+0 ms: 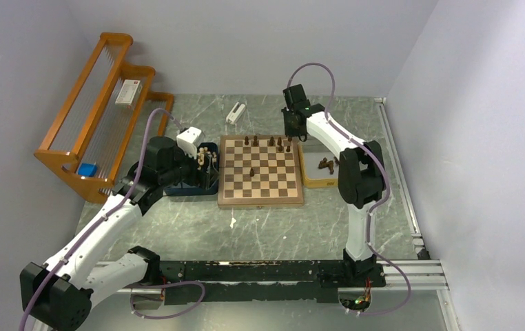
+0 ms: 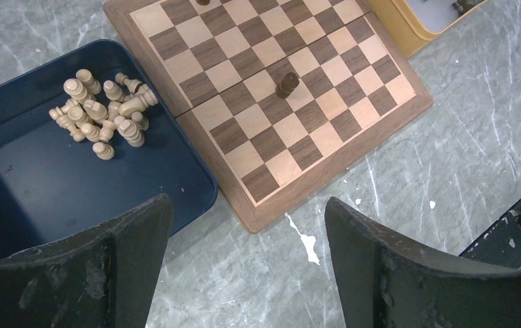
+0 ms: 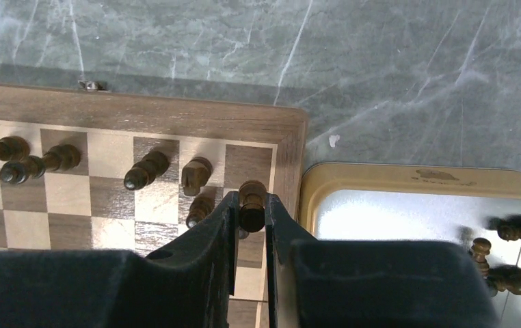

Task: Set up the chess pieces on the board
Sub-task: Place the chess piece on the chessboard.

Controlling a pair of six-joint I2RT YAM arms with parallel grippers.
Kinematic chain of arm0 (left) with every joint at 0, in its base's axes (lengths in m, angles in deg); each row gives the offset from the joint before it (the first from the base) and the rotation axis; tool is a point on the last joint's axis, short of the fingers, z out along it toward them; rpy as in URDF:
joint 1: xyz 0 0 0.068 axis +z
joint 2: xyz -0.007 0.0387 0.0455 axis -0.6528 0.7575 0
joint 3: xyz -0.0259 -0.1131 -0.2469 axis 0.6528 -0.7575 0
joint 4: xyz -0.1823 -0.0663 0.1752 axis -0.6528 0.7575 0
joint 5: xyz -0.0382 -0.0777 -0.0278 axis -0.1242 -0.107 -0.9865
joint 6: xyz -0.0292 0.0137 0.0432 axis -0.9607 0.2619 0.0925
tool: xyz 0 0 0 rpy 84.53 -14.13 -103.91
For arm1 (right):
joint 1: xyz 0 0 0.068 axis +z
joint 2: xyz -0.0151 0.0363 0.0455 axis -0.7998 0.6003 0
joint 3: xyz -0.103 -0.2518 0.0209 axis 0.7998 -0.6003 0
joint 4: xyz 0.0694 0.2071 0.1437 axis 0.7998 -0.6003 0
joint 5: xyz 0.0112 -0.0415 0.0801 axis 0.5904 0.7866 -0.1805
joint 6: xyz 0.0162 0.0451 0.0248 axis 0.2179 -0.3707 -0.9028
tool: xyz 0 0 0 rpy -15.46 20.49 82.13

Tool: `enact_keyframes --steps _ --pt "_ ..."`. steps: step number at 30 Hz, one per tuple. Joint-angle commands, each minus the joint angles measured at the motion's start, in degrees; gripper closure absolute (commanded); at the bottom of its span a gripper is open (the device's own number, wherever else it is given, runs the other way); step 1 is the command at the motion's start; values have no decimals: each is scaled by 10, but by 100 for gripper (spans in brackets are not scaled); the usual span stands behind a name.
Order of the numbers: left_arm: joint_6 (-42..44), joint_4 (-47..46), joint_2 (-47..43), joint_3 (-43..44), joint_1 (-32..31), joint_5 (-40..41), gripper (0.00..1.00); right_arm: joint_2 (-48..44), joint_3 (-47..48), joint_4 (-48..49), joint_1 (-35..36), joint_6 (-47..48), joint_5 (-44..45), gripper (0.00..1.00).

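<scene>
1. Wooden and brown, a dark piece (image 3: 251,195) sits clamped in the narrow right gripper (image 3: 249,220) over the far right corner of the board (image 3: 176,113), likely for back-rank placement.
2. Wide open, the left gripper (image 2: 247,208) hangs above the dark blue tray (image 2: 32,184), seemingly ready for the pale pieces (image 2: 104,113) heaped there.

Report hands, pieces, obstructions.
Left hand open, beside dark blue tray of pale cream wooden pieces. Right hand shut on dark brown wooden piece at far right corner of checked wooden board. Neighbouring dark pieces close.

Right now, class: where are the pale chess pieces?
In the left wrist view, the pale chess pieces lie heaped in the dark blue tray, just left of the board.
</scene>
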Motion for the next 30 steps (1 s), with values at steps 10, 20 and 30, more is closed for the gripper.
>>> enact_keyframes --steps 10,20,30 --pt "12 8 -16 5 -14 32 13 67 71 -28 1 -18 7 84" --pt "13 6 -15 6 -14 33 13 90 87 -46 2 -17 5 84" --pt "13 7 -16 6 -15 34 13 104 96 -54 5 -15 12 80"
